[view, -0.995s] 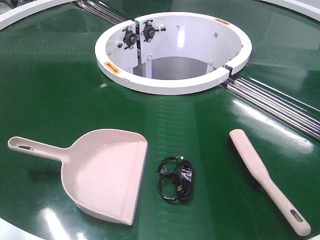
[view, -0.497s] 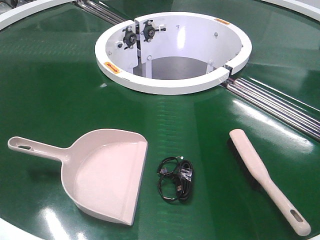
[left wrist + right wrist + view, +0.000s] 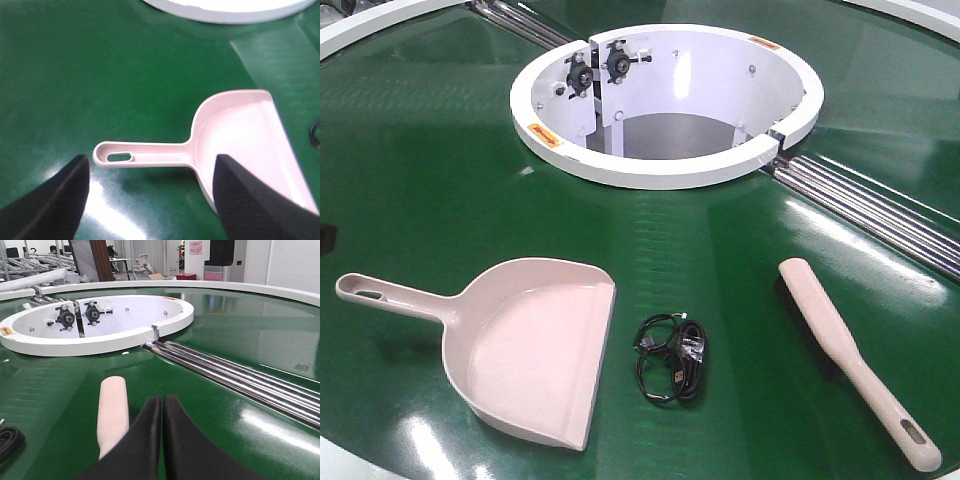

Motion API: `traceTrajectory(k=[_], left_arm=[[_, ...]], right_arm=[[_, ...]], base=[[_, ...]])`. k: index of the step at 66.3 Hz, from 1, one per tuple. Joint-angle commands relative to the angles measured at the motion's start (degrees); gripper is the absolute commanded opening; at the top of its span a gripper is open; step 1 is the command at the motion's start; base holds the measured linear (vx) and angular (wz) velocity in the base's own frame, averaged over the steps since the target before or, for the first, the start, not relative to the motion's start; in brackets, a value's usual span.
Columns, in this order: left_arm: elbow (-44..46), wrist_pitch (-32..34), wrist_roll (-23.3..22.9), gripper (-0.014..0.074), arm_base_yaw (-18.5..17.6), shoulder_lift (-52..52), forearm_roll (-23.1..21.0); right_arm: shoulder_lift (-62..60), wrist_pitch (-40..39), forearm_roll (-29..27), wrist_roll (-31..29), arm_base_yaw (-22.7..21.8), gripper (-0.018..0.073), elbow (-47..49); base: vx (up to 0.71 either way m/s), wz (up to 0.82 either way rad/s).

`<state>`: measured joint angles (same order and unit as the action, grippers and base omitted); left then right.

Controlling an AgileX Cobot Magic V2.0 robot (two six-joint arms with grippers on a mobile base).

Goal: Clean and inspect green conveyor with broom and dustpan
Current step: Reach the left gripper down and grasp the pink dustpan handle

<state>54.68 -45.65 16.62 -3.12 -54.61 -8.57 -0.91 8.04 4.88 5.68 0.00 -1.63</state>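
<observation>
The dustpan [image 3: 530,345] lies flat at the front left of the green conveyor [image 3: 420,170], handle pointing left. In the left wrist view my left gripper [image 3: 150,200] hovers open above the belt, and the dustpan's slotted handle [image 3: 145,154] lies just beyond the wide gap between its fingers [image 3: 50,205]. The broom [image 3: 850,355] rests at the front right, handle towards the near edge. My right gripper [image 3: 161,400] is shut on nothing, low over the belt, with the broom's rounded head [image 3: 112,410] just to its left, apart from it.
A coiled black cable [image 3: 670,360] lies between dustpan and broom. The white ring-shaped opening [image 3: 665,170] sits at the centre back. Steel rollers [image 3: 880,210] run diagonally to its right. A dark sliver [image 3: 325,238] shows at the front view's left edge.
A dark sliver has come in at the left edge of the front view. Dustpan, broom and cable have not moved.
</observation>
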Motion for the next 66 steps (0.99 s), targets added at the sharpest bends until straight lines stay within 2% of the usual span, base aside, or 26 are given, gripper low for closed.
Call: traceTrajectory(k=[1,14,23,30,34,47,56,60,66], left_arm=[[6.75,-1.97,7.69,0.0482,0.07,-5.12,-1.74],[14.12,-5.39,26.02,0.0482,0.07,-14.70,-2.05],[17.71,-10.32,33.59,0.0482,-0.52,-20.61,-6.75],[18.60,-11.97,39.17,0.0482,-1.58,-24.90,-6.89],[18.60,-11.97,40.74,0.0482,-1.87,-26.55,-6.62],[18.60,-11.87,39.84,0.0482,-1.87,-30.10,-3.43],[18.60,-11.36,39.98,0.0482,-1.87,-31.21,-4.10],[18.55,-11.77,42.68,0.0482,-1.87,-31.57,-3.71],[18.55,-12.41,49.30,0.0482,-2.23,-31.90,-1.59]], right_arm=[[-0.67,-4.40,0.71,-0.16,-0.24,-0.0010,-1.12],[-0.67,-4.40,0.71,-0.16,-0.24,-0.0010,-1.12],[-0.67,-4.40,0.71,-0.16,-0.24,-0.0010,-1.12],[-0.67,-4.40,0.71,-0.16,-0.24,-0.0010,-1.12],[-0.67,-4.40,0.71,-0.16,-0.24,-0.0010,-1.12],[-0.67,-4.40,0.71,-0.16,-0.24,-0.0010,-1.12],[-0.67,-4.40,0.71,-0.16,-0.24,-0.0010,-1.12],[-0.67,-4.40,0.71,-0.16,-0.24,-0.0010,-1.12],[-0.67,-4.40,0.71,-0.16,-0.24,-0.0010,-1.12]], base=[[0.00,0.00],[0.00,0.00],[0.00,0.00],[0.00,0.00],[0.00,0.00],[0.00,0.00],[0.00,0.00],[0.00,0.00],[0.00,0.00]])
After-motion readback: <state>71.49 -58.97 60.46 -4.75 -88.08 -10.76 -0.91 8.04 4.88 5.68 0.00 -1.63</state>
